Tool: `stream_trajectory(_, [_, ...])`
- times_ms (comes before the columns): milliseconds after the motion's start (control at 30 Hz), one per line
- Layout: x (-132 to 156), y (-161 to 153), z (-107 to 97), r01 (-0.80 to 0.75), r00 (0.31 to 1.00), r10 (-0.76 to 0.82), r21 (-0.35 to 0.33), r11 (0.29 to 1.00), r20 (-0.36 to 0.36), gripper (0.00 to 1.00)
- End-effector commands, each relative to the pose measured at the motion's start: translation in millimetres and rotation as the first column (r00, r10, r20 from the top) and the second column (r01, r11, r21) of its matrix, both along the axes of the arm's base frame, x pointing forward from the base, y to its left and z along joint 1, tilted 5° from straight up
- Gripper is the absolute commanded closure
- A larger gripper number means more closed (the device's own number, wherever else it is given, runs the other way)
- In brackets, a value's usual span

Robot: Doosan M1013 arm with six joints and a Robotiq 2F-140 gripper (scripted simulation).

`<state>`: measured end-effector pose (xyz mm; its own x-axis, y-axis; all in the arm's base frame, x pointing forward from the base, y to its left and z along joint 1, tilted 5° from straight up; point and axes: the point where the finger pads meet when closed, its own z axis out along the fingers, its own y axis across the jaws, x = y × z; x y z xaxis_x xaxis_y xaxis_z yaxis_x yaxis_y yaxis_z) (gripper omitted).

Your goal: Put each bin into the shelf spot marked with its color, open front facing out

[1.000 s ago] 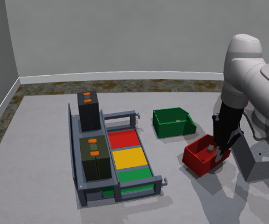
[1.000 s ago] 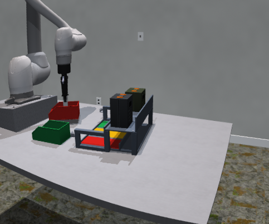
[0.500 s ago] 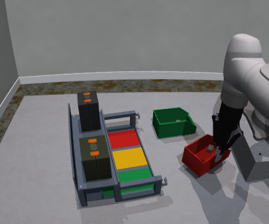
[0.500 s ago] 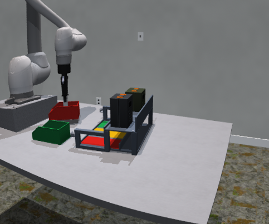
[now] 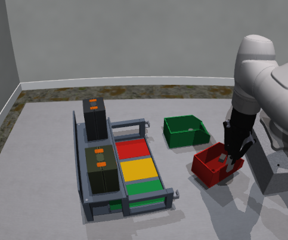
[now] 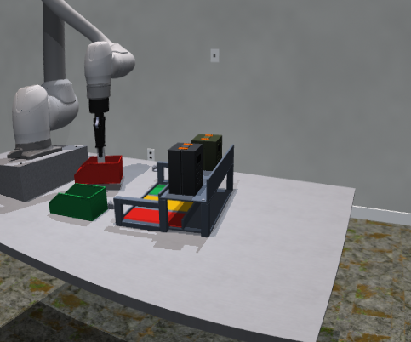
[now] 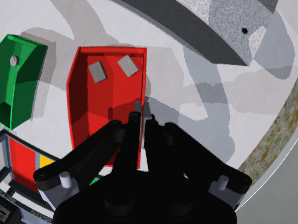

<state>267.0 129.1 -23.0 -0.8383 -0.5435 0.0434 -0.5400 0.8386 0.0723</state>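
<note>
Seen from the top view, the black two-finger gripper (image 5: 229, 165) (image 6: 100, 158) (image 7: 141, 110) is pinched nearly shut on a side wall of the red open-topped bin (image 5: 202, 170) (image 6: 100, 173) (image 7: 94, 102), at right near the arm's base, with small grey blocks (image 5: 222, 157) (image 7: 97, 72) inside. The green open-topped bin (image 5: 180, 139) (image 6: 79, 205) (image 7: 21, 92) sits farther back and left of it. At left, the slate-grey framed shelf (image 5: 125, 206) (image 6: 163, 214) (image 7: 4, 145) has flat red (image 5: 133, 148), yellow and green marks, far to near; black and olive boxes stand on its upper board.
</note>
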Motion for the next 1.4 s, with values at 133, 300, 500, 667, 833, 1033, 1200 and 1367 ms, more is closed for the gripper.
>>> stream_trajectory(133, [9, -6, -1, 0.027, 1.0, -0.027, -0.002, 1.0, -0.001, 0.9])
stream_trajectory(300, [21, -12, -2, 0.06, 0.998, -0.06, -0.004, 0.998, -0.002, 0.9])
stream_trajectory(500, [34, -20, -3, 0.098, 0.995, -0.099, -0.007, 0.995, -0.004, 0.9])
stream_trajectory(667, [45, -27, -4, 0.132, 0.991, -0.132, -0.01, 0.991, -0.004, 0.9])
stream_trajectory(833, [60, -36, -6, 0.175, 0.985, -0.175, -0.014, 0.984, -0.006, 0.9])
stream_trajectory(1033, [78, -47, -7, 0.224, 0.974, -0.225, -0.018, 0.974, -0.007, 0.9])
stream_trajectory(1200, [86, -51, -8, 0.247, 0.969, -0.247, -0.02, 0.969, -0.007, 0.9])
stream_trajectory(1367, [97, -58, -9, 0.278, 0.96, -0.278, -0.022, 0.96, -0.008, 0.9])
